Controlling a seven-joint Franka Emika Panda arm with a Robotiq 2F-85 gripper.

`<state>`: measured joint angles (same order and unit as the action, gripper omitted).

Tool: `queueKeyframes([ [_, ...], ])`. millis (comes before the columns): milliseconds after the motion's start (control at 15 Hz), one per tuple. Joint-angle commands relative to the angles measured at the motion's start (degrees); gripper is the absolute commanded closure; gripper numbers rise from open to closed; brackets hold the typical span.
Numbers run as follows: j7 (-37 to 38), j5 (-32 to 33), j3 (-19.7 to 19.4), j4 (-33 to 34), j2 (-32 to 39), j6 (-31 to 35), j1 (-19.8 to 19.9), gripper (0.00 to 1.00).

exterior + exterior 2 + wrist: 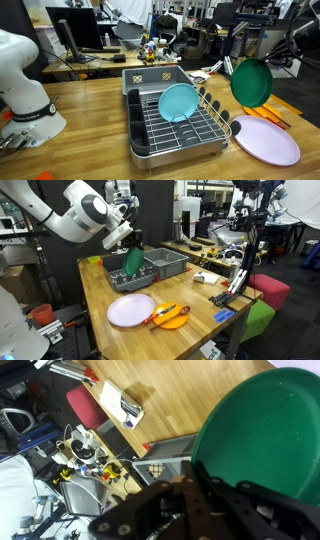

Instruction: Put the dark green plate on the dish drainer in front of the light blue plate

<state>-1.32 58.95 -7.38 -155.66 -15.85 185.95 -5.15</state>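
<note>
gripper [195,480]: pinching green plate [250,82] by rim, upright for slotting | drainer [150,135]: below, off to its side | blue plate [180,101]: racked there, leaning

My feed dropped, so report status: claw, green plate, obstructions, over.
Claw shut on dark green plate, held aloft beside dish drainer. Light blue plate stands in drainer. Lavender plate lies on table, outside drainer.

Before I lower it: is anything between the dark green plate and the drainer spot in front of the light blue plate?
Nothing visible. The gripper holds the dark green plate in the air beside the dish drainer; the rack wires in front of the light blue plate look bare.
</note>
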Motion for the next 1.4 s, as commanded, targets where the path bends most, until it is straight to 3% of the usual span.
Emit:
queueKeyframes([
  [0,-4.1,-4.7,1.7,-1.7,-0.9,0.2,1.0,0.94],
  [267,-4.1,-4.7,1.8,-2.0,-1.0,0.3,1.0,0.94],
  [333,-4.4,-4.2,1.8,-2.6,-1.6,0.6,1.0,0.99],
  [667,-9.4,-9.6,3.8,-4.3,0.0,0.9,0.3,0.99],
  [733,-7.1,-6.2,2.2,-3.5,0.3,0.3,-1.2,0.99],
  [1133,-6.5,-1.4,2.5,-3.7,-0.2,1.2,-1.3,0.99],
  [1267,-7.7,-1.6,-0.6,-3.7,2.6,2.5,-4.7,0.99],
  [1333,-6.6,-2.7,2.5,-3.8,0.2,0.2,-2.2,0.94],
])
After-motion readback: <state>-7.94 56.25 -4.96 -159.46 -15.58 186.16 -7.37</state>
